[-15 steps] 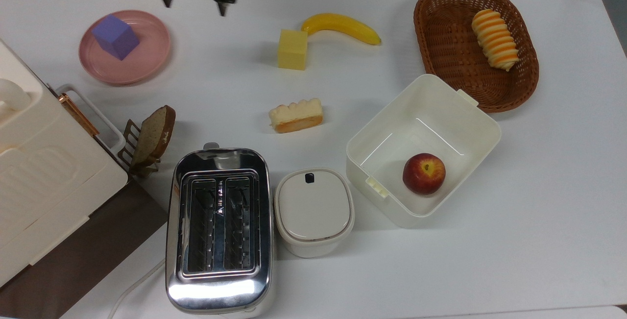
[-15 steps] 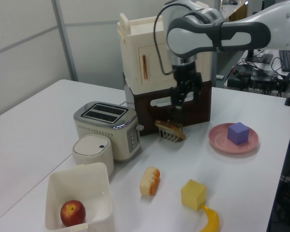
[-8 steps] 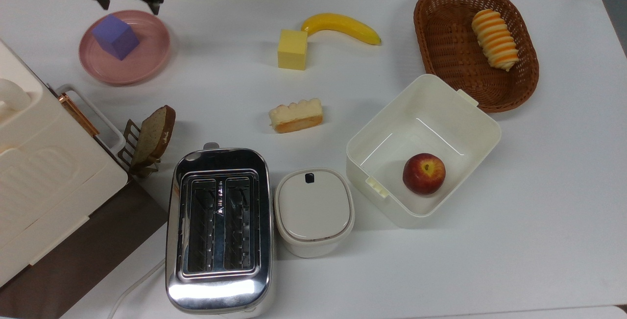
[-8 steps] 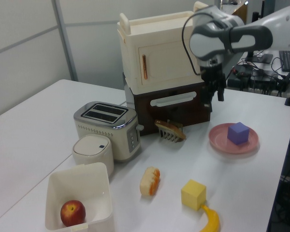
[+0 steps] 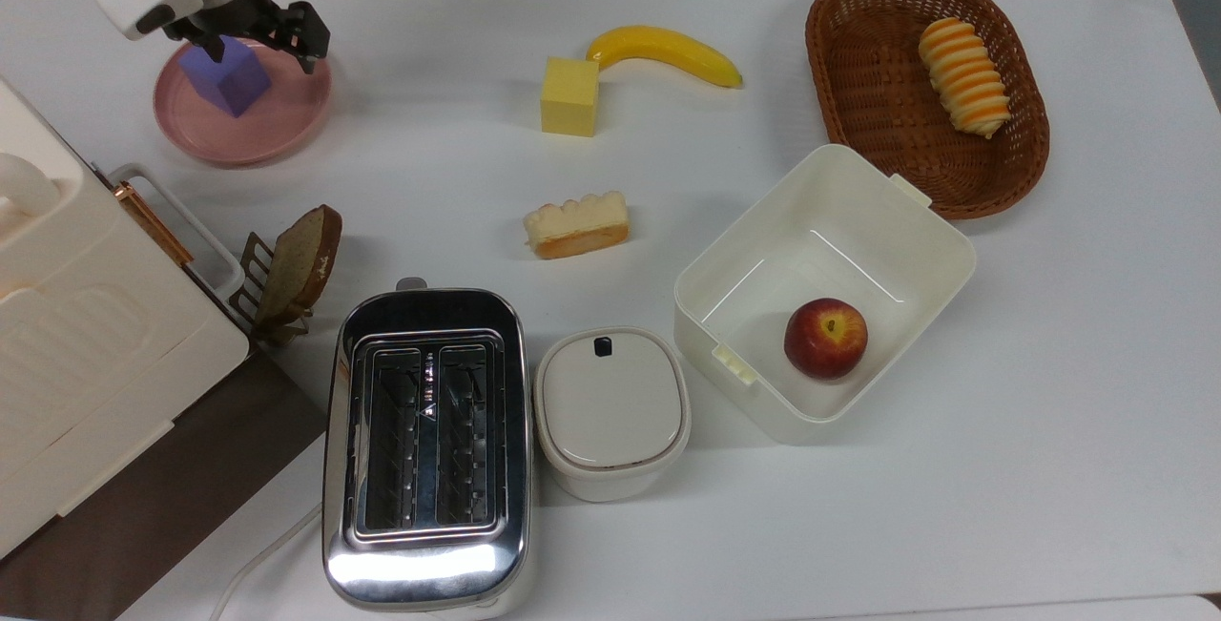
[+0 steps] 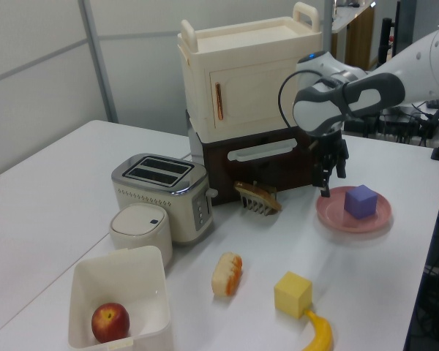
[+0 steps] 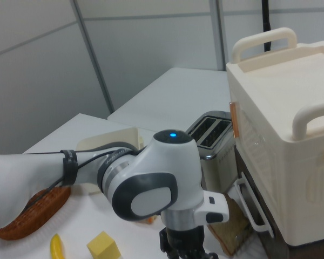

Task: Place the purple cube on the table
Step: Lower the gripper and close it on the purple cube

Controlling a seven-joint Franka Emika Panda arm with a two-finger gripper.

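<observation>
While the purple cube (image 5: 229, 77) sits on the pink plate (image 5: 277, 130), hand (image 5: 259, 45) hovers above, fingers spread, holding nothing; grasp, lift, placement on table (image 5: 668, 545) remain.

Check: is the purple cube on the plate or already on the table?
On the plate. The purple cube rests flat on the pink plate; the gripper hovers open beside it.
</observation>
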